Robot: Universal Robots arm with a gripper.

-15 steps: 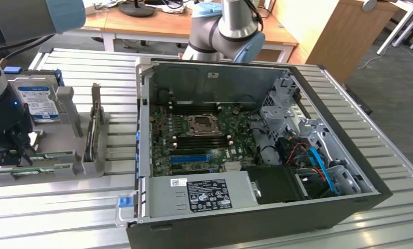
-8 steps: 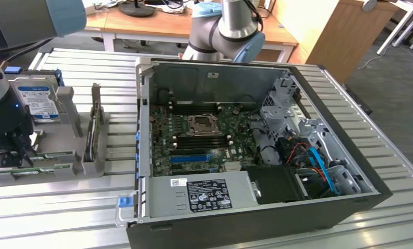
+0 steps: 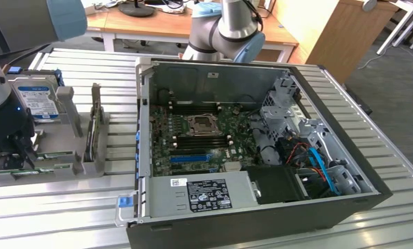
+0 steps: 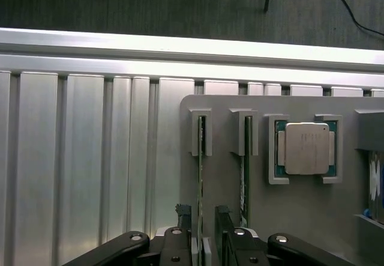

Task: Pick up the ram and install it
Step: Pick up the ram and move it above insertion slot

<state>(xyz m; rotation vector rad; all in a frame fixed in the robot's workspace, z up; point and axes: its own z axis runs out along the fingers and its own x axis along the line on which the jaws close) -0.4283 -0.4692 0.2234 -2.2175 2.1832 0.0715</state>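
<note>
Two sticks [image 4: 245, 170] upright in the grey holder [image 4: 223, 158]; poised over the ram [image 4: 201, 170] with the gripper [image 4: 203, 212] spread wide, straddling it and clamping nothing.

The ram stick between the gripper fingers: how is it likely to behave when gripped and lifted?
The ram is a thin board on edge, so probably stiff and light. Held upright only by the holder slots, it would likely tip once freed. The open gripper straddles its flat faces; a misaligned squeeze might stress it.
</note>
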